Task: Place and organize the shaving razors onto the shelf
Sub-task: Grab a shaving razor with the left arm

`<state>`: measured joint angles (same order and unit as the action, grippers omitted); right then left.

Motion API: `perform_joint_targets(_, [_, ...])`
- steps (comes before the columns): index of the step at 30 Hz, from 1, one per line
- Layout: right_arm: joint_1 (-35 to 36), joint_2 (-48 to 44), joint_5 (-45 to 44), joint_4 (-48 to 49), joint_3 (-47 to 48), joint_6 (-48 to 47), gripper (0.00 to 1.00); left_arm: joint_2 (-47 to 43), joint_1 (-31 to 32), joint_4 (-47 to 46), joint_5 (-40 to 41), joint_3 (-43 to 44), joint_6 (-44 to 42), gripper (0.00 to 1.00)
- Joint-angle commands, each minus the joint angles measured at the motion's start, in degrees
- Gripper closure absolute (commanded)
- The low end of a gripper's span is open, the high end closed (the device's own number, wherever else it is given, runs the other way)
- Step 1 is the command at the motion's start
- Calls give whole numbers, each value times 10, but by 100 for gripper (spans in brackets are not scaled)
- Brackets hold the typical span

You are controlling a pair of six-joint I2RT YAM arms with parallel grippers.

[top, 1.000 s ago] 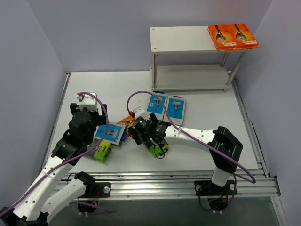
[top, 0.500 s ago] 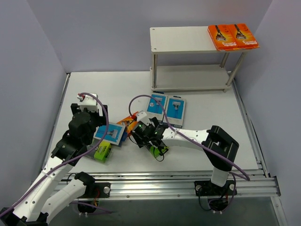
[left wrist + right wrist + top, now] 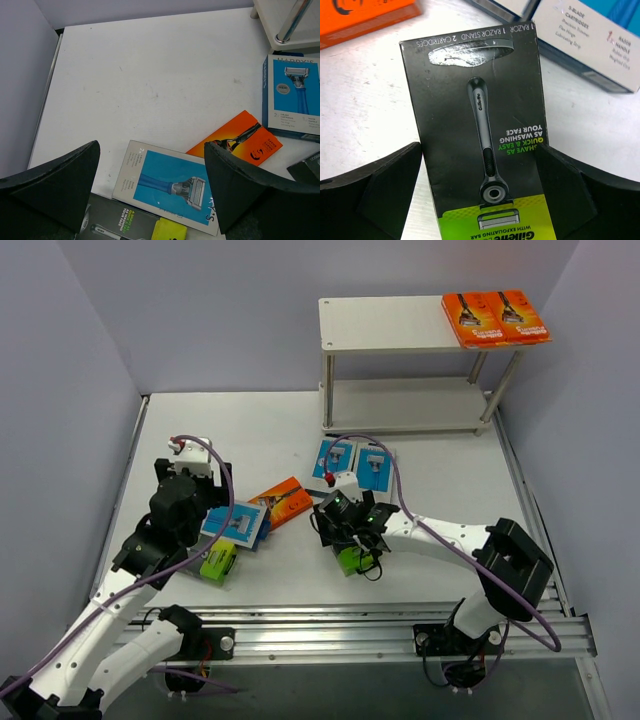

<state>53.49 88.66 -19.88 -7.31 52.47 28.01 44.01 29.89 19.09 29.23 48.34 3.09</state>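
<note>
The shelf [image 3: 385,325] stands at the back right with two orange razor packs [image 3: 495,318] on the right end of its top board. A third orange pack [image 3: 282,502] lies on the table. Two light blue packs [image 3: 352,463] lie side by side in front of the shelf. My left gripper [image 3: 152,200] is open, hovering over a third light blue pack [image 3: 165,180], with a black and lime pack [image 3: 125,222] beside it. My right gripper [image 3: 480,200] is open, its fingers on either side of the other black and lime pack [image 3: 480,100], which lies flat on the table.
The shelf's lower board [image 3: 405,405] is bare. Grey walls close in the table on the left, back and right. A metal rail [image 3: 400,625] runs along the near edge. A purple cable [image 3: 400,495] loops above the right arm.
My right gripper has moved to the right, still over the black and lime pack. The left arm has hardly moved.
</note>
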Motion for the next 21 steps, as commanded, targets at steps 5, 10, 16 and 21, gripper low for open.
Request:
perform_joint_targets(5, [-19, -38, -14, -89, 43, 40, 14, 6, -4, -15, -12, 3, 10, 6])
perform_joint_targets(10, [-19, -24, -10, -75, 107, 14, 16, 12, -4, -15, -9, 3, 10, 6])
perform_joint_targets(16, [-42, 49, 33, -20, 192, -29, 22, 20, -4, -13, -7, 4, 9, 6])
perform_joint_targets(21, [-70, 147, 78, 2, 290, -64, 33, 21, -4, -13, -5, 4, 8, 6])
